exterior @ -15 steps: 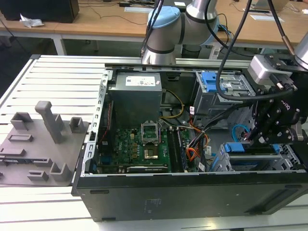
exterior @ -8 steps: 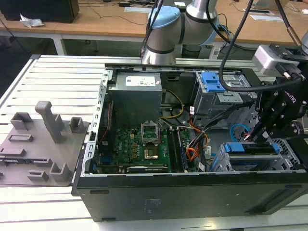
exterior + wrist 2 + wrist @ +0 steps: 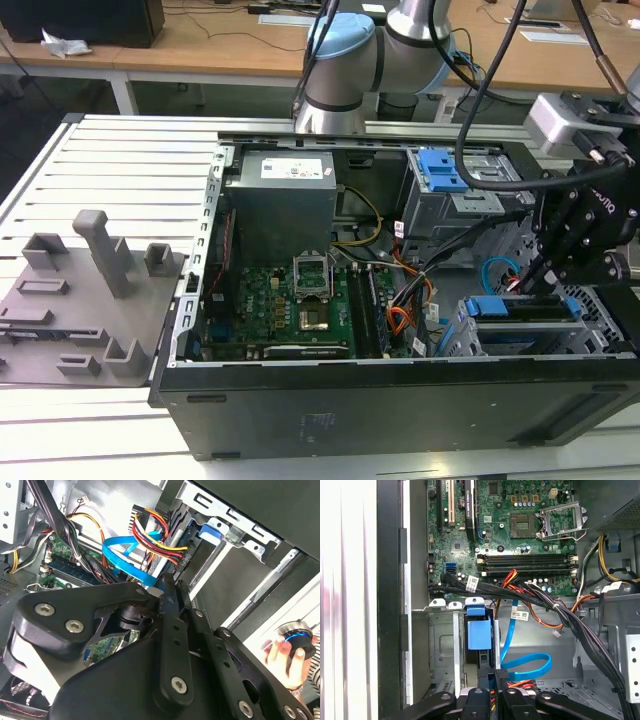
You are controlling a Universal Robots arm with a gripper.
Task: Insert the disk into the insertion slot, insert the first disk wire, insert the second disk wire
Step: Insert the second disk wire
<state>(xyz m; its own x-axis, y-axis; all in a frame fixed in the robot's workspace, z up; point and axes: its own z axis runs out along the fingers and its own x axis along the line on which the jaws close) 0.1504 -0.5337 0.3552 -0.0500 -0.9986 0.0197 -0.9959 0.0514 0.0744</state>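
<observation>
Item: open desktop computer case, mid-assembly.

Nearest, we list the black multi-link gripper [image 3: 497, 680]. In the first wrist view its fingertips stand pressed close together at the rear edge of the disk; whether a plug sits pinched between them we cannot tell.

Just beyond it we list the disk [image 3: 479, 645], a flat drive in a bright blue plastic carrier. It sits seated on edge in the insertion slot [image 3: 442, 645], a bay of a light-grey perforated sheet-metal cage in the case's lower corner. In the exterior view, the gripper [image 3: 540, 290] hangs over the same disk [image 3: 520, 308].

Beside the disk we list the second disk wire [image 3: 527, 666], a thin flat light-blue cable curling in a loop just by the fingertips. In the second wrist view it [image 3: 125, 555] passes close to the bundle of red, yellow and orange power wires [image 3: 160, 540].

Farther off we list the green motherboard [image 3: 520, 525] with its memory slots. Farthest, a person's hand [image 3: 287, 655] holds a small round device outside the case.

Risk, as we judge it: the cable loop or the coloured bundle could snag on the fingers, and a plug pushed in tilted could bend or miss its socket.
</observation>
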